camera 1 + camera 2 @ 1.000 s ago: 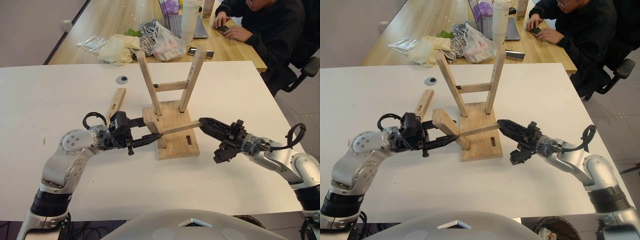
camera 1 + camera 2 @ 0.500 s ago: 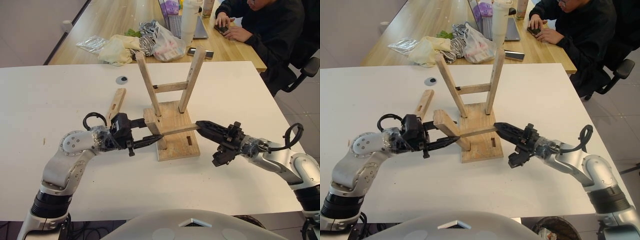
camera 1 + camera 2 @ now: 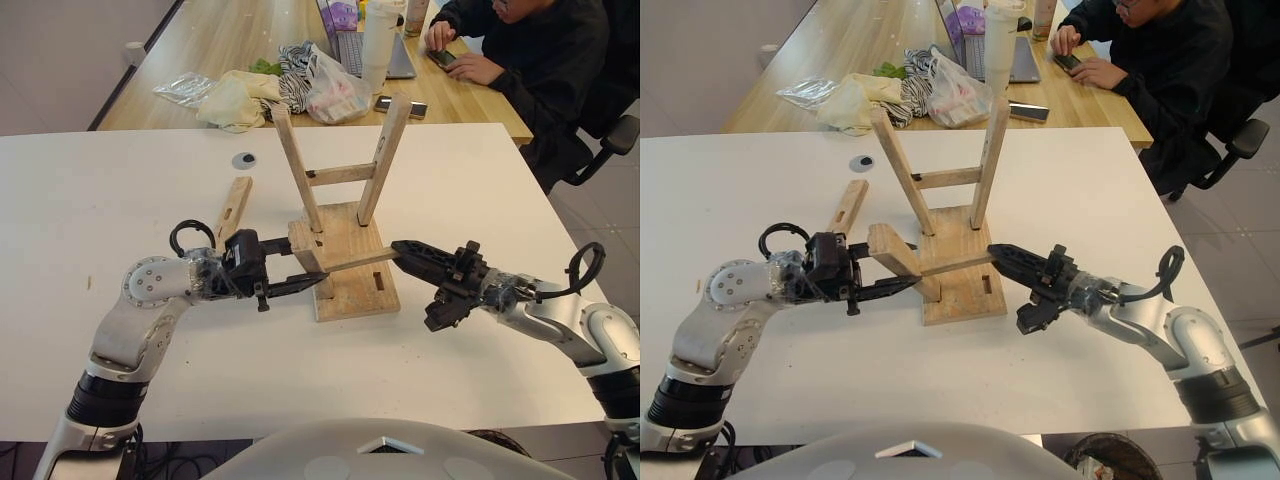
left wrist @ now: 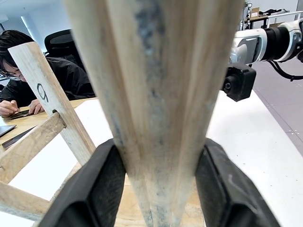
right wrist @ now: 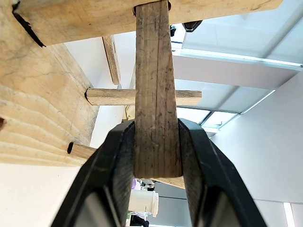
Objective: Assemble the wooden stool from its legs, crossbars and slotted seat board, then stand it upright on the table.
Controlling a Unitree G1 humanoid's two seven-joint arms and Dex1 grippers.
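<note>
Seat board [image 3: 345, 292] holds two legs [image 3: 298, 168], standing tilted.

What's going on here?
The robot is mid-assembly. The seat board lies on the table with two legs and a crossbar standing in it. The left end effector grips a third leg at the board; the right end effector holds a second crossbar against it. A fourth leg lies loose.

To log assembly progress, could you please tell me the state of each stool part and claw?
Seat board: flat on table.
Two far legs: upright in board, joined by crossbar.
Third leg: clamped in left claw.
Second crossbar: clamped in right claw, meeting third leg.
Loose leg: lying on table.
</note>
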